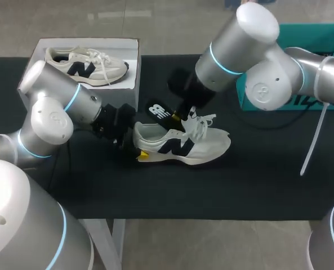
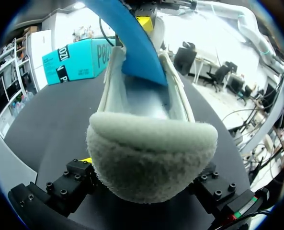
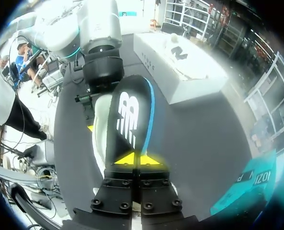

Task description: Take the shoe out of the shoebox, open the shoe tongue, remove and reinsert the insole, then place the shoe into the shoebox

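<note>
Presently the shoe [image 1: 183, 145] lies on its sole at the middle of the tabletop [image 1: 257, 180], toe toward the right, out of the shoebox [image 1: 88, 40]. Its heel is clasped from both sides by the left tool [image 1: 136, 148], whose fingers are set wide around the heel cup. The right tool [image 1: 178, 116] is closed tight, its yellow tips [image 3: 127, 159] pinched on the insole [image 1: 157, 110] partway along. The insole is tilted up over the collar, and in the left wrist view its far end is seen down inside the shoe. Whether it is meant to go out or in cannot be told, but the insole step is judged to be in hand.

For this to be done well, the heel should be pressed low and firm so the shoe is not dragged along. The insole is best guided along the shoe's length without twist, since its soft blue underside may be expected to buckle or catch on the collar and tongue. The loose laces should be watched.

Open tabletop is seen on the robot's side of the shoe and beyond the toe. Behind, room is tighter. The shoebox, with a second shoe [image 1: 85, 64] in it, stands just behind the left arm, and a teal box [image 1: 313, 35] is close by the right arm. The two tools are near each other over the heel, so contact between them is judged the main risk.
</note>
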Motion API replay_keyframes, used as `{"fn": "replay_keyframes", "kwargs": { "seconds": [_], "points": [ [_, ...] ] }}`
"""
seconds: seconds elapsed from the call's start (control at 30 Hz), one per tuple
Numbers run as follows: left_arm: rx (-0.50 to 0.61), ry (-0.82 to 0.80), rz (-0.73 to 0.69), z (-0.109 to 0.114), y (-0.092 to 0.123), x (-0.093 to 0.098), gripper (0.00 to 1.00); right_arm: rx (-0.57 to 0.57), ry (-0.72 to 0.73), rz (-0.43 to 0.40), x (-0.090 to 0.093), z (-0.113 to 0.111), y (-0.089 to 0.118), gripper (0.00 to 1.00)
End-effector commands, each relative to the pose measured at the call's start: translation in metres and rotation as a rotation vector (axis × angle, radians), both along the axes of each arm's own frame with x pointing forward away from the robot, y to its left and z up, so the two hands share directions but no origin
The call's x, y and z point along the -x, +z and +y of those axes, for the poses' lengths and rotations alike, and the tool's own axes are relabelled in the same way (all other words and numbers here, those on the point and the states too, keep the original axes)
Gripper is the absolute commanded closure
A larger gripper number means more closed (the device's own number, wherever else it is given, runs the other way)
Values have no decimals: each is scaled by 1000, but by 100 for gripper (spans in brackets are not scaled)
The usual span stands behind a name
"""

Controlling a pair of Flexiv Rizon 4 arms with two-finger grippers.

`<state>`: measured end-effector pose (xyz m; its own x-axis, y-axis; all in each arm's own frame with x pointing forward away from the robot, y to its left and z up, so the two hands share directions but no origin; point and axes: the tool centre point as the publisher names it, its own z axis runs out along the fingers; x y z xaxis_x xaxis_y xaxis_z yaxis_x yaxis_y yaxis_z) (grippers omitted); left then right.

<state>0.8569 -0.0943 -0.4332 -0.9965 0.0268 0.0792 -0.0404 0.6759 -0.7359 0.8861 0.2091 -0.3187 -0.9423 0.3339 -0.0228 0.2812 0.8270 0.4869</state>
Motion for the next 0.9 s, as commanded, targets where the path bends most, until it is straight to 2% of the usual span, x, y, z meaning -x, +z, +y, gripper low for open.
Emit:
{"fn": "replay_keyframes", "kwargs": {
  "seconds": [0.03,0.13,0.37,0.43,0.47,0.9],
  "points": [
    [0,-2,0,-1,-2,0,100,-81,14,-6,-7,8,0,100],
    [0,-2,0,-1,-2,0,100,-195,23,9,-11,14,4,100],
    [0,-2,0,-1,-2,0,100,-264,88,-45,-16,33,33,100],
    [0,-2,0,-1,-2,0,100,-233,111,-52,-17,35,40,100],
    [0,-2,0,-1,-2,0,100,-145,140,-85,-17,36,43,100],
    [0,-2,0,-1,-2,0,100,-145,140,-85,-17,36,43,100]
  ]
}}
